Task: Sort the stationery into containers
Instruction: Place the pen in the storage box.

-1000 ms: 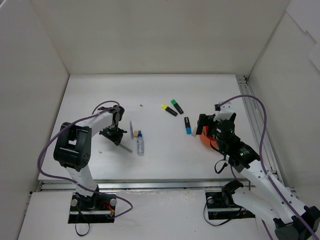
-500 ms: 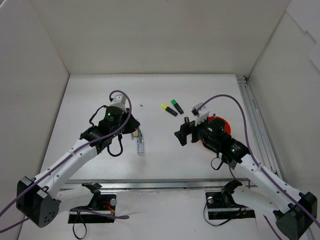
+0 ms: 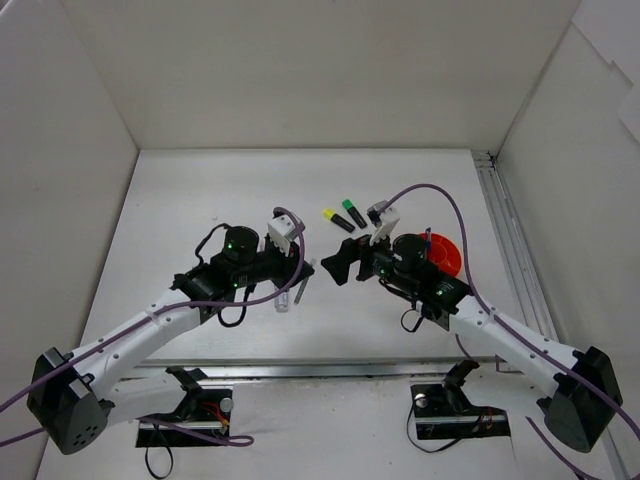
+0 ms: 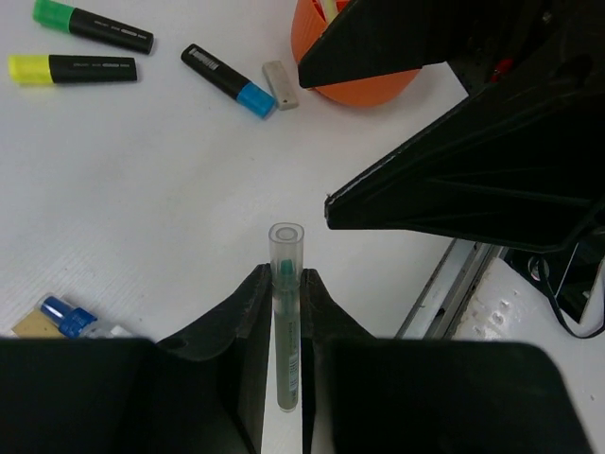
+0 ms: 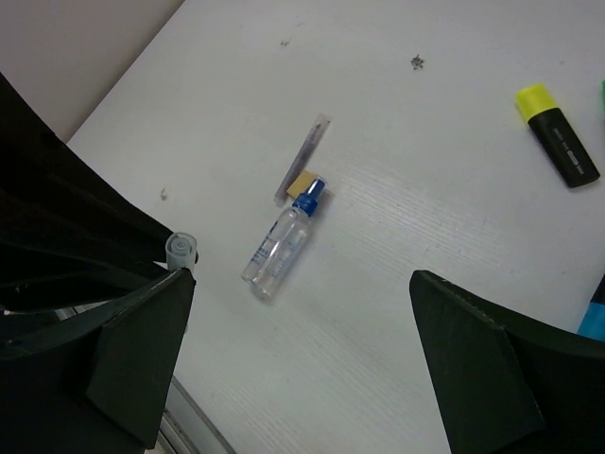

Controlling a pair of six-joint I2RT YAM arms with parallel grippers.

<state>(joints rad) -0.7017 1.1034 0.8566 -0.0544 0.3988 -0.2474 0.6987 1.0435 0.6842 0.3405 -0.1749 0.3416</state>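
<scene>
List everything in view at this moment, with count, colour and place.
yellow-capped highlighter: 1, black, far mid-table
green-capped highlighter: 1, black, beside the yellow one
blue-capped highlighter: 1, black, near the pot
eraser: 1, whitish, between that highlighter and the pot
pot: 1, orange-red, right of centre
blue-capped tube: 1, clear, flat on the table, centre-left
tan piece: 1, by the tube's cap
thin strip: 1, pale, next to the tan piece
clear pen: 1, green inside, in the left gripper
table: 1, white
left gripper: 1, black, shut on the clear pen
right gripper: 1, black, open, facing the left one
</scene>
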